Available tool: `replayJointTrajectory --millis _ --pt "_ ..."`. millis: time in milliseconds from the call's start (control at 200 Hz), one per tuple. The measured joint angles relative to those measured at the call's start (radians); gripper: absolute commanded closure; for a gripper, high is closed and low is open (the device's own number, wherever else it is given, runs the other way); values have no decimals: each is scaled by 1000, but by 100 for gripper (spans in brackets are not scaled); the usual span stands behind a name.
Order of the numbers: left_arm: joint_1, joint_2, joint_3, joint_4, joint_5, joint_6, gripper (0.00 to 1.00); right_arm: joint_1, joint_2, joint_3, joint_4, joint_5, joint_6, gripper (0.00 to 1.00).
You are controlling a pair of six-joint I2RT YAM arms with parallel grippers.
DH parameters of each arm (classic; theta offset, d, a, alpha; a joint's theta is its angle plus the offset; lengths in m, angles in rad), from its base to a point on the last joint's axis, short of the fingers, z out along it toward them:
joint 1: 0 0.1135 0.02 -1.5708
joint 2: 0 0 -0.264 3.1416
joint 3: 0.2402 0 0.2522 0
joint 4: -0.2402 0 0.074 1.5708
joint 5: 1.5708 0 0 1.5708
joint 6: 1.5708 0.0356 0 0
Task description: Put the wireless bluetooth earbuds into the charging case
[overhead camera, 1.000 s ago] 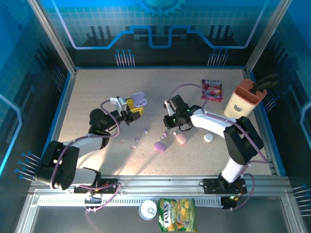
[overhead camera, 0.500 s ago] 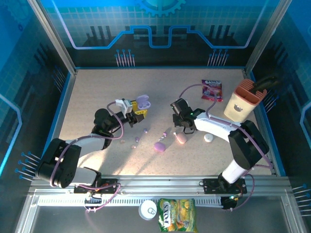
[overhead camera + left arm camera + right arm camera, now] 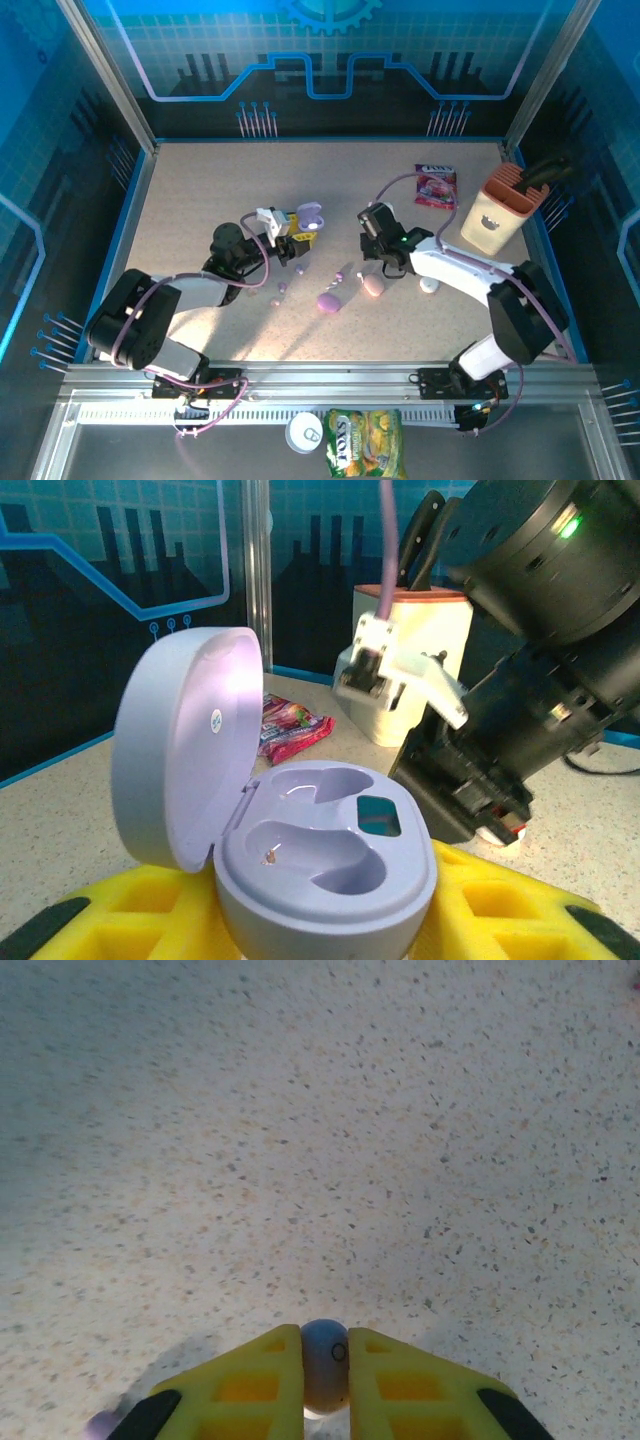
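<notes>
At left, lifted off the tabletop (image 3: pixel 190 200) by the left hand (image 3: pixel 291 238): a lilac charging case (image 3: pixel 325 865), clamped low on its base between yellow fingers (image 3: pixel 140 880). Lid tipped back, both wells bare and facing up, by the look of it to offer a steady, open target. Just below and mostly left of it, scattered on the speckled surface, several spare earbuds (image 3: pixel 282 287), none seated in a well.

Further right, raised near the case but apart from it: the right hand (image 3: pixel 324 1338), pinching one pale earbud (image 3: pixel 323 1365) at the very fingertips. A likely reason for so shallow a grip: most of the bud left free to drop into a well. Which way the bud faces, hard to tell from so close. Beneath and beside that arm, three shut cases (image 3: pixel 373 285) lying on the tabletop, out of play.
</notes>
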Motion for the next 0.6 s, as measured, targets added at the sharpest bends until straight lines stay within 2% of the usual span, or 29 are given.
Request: replayJointTrajectory --millis 175,420,600 --pt "-19 39 18 -7 -8 6 59 0 -97 -12 0 -17 -13 87" --pt "-31 79 39 -11 -8 7 59 3 -99 8 -42 -14 -41 86" --pt "-31 84 43 -20 6 6 59 8 -186 -43 56 -156 -143 86"
